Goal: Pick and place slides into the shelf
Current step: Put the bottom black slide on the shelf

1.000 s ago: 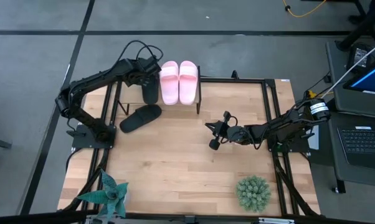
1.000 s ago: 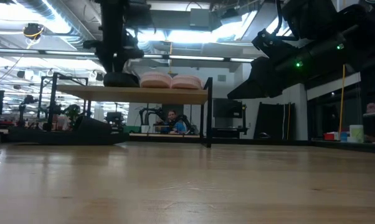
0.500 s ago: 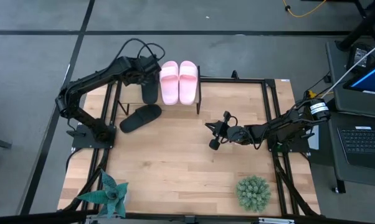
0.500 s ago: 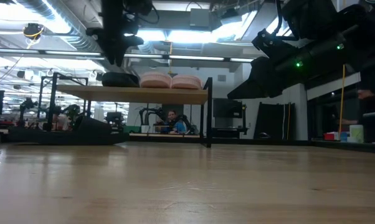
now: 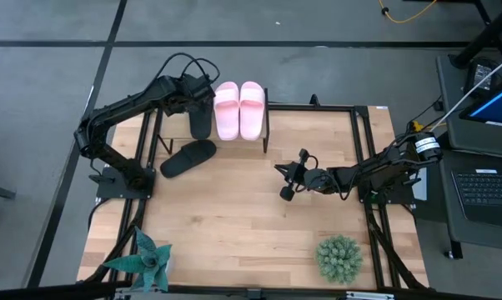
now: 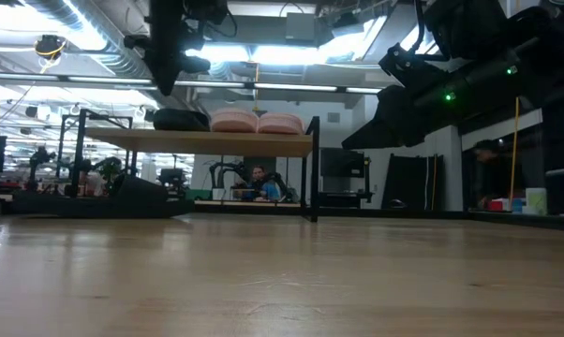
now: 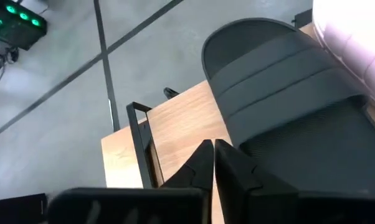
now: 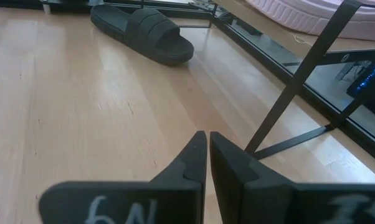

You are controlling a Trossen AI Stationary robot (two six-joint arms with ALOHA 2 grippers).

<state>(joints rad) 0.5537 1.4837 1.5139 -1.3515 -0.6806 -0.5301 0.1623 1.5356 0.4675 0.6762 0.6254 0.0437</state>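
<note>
Pink pair [image 5: 238, 109] and one black slide [image 5: 201, 123] flat on shelf [image 6: 198, 140], other black slide [image 5: 188, 157] on tabletop

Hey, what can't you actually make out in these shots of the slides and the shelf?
- High view: the shelf plank is mostly covered by the pink slides and the black slide on the shelf.
- Low view: the black slide on the table blends into dark clutter.
- Left wrist view: the shelved black slide's heel end is cut off by the edge.

three slides [image 5: 228, 109] on the shelf [image 6: 198, 140], one slide [image 5: 188, 157] before it.
</note>
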